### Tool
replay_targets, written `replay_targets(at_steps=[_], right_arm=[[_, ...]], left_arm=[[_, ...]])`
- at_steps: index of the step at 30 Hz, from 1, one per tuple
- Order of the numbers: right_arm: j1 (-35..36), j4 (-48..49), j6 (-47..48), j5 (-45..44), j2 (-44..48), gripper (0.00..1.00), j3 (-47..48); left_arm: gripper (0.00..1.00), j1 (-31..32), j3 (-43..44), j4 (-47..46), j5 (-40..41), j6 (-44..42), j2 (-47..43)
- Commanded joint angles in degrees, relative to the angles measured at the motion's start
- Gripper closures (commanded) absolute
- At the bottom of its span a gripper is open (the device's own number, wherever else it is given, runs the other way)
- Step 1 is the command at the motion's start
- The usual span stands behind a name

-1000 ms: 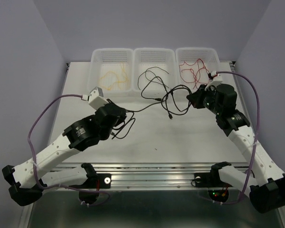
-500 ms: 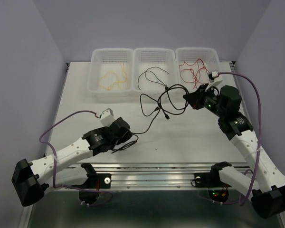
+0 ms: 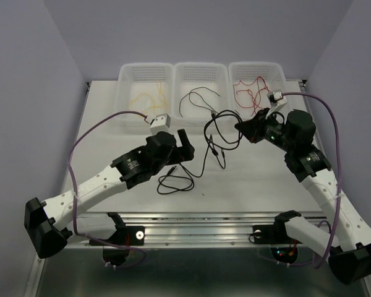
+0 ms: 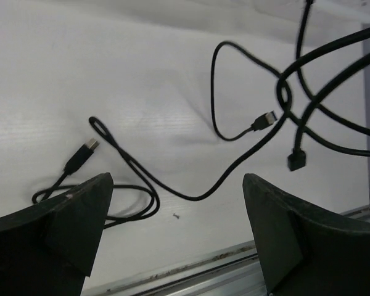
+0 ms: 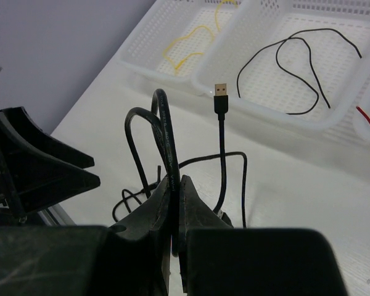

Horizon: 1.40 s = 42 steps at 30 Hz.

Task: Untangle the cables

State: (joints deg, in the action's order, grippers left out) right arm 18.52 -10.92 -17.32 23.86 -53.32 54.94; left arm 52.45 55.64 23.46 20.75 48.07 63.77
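Right gripper pinches the black USB cable, apparently two strands. Its slack trails leftward toward the spread-open left gripper, nearer the free plug.

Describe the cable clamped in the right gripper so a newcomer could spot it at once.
Find the three white baskets along the table's far edge; the right gripper is in front of the middle and right ones. The black cable pinched in it stands up in loops, far thicker than the thin wires lying in the baskets.
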Motion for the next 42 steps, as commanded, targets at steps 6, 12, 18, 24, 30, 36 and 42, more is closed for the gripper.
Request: replay_targets(at_steps=[6, 12, 18, 24, 30, 36, 42], right_arm=[[0.64, 0.37, -1.40, 1.28, -0.38, 0.99, 6.85], [0.64, -0.24, -2.63, 2.77, -0.73, 0.99, 8.78], [0.64, -0.77, -3.42, 3.29, -1.35, 0.99, 9.66], [0.64, -0.16, -3.95, 5.15, -0.73, 0.99, 9.84], [0.64, -2.34, -3.60, 0.15, -1.87, 0.99, 10.36], [0.64, -6.48, -1.93, -17.77, -7.05, 0.99, 9.67], [0.64, -5.44, -3.77, -23.42, -13.47, 0.99, 3.18]], left_arm=[[0.01, 0.55, -3.08, -28.10, -17.59, -27.76, -1.37], [0.01, 0.55, -4.39, -32.42, -17.68, -33.40, 2.85], [0.05, 0.55, -6.95, -36.29, -22.77, -32.78, 5.40], [0.21, 0.55, -4.31, -36.03, -21.37, -32.52, 11.46], [1.00, 0.55, -2.46, -35.24, -21.37, -31.82, 11.82], [1.00, 0.55, -6.24, -34.89, -23.29, -29.00, -0.12], [1.00, 0.55, -1.42, -30.68, -22.87, -29.70, -11.03]])
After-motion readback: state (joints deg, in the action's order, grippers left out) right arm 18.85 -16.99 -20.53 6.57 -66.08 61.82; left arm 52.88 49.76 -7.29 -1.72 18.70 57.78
